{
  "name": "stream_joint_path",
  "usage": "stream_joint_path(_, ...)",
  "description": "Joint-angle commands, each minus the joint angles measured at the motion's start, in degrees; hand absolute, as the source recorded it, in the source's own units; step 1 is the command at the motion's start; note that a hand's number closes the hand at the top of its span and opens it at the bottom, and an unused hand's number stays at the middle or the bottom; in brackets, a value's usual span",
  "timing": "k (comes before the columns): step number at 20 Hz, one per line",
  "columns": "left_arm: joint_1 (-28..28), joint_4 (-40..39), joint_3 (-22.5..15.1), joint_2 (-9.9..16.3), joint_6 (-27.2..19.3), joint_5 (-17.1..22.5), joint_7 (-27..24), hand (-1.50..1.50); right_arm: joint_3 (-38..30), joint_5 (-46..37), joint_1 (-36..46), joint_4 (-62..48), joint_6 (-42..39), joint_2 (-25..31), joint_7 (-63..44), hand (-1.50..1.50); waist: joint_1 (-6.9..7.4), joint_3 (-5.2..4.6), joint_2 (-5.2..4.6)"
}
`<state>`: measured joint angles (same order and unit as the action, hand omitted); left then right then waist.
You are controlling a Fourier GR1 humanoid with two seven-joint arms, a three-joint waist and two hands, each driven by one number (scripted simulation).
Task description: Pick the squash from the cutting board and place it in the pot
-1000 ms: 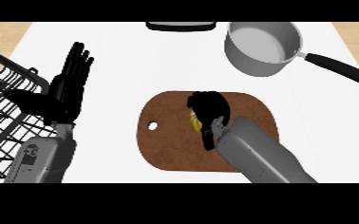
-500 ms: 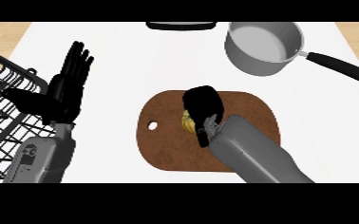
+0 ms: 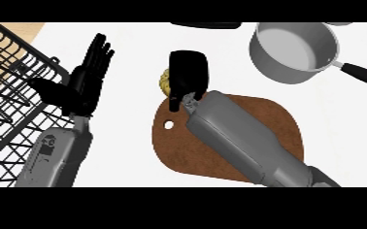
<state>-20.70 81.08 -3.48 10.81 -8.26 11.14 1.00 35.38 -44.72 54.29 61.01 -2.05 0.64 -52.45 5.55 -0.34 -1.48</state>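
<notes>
Head view: two grey forearms, two black hands. One brown cutting board (image 3: 279, 126), rounded, matte, with a small hole at its left edge, lies nearest, partly under the right forearm. One black wire rack (image 3: 18, 92) at the left edge. Left hand (image 3: 82, 85) rests beside the rack, fingers straight and spread, holding nothing. Right hand (image 3: 188, 75) is curled round one yellow squash (image 3: 165, 81), bumpy, only a sliver showing, held past the board's far-left edge over the white surface (image 3: 136, 43). One grey metal pot (image 3: 294, 51), round, black handle, far right, well apart from the squash. One dark flat object (image 3: 206, 24) at the far edge.
</notes>
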Motion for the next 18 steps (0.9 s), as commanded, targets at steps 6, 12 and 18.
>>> stream_joint_path(6,-0.07,0.44,3.12,2.91,0.41,0.57,-1.05,0.00,-1.30,-13.86,14.67,-10.37,16.18,-0.62,-18.54,1.50,-0.22,0.17,1.05)
stream_joint_path(12,0.99,0.77,4.42,3.43,-1.40,-0.01,-2.10,0.00,-4.53,-24.98,17.90,-14.26,19.91,0.06,-23.23,1.50,-3.62,0.28,1.48)
stream_joint_path(18,3.97,4.20,4.86,4.47,-0.97,0.88,-0.39,0.00,-11.07,-27.78,17.64,-12.43,17.04,3.35,-22.78,1.50,-4.92,0.35,1.88)
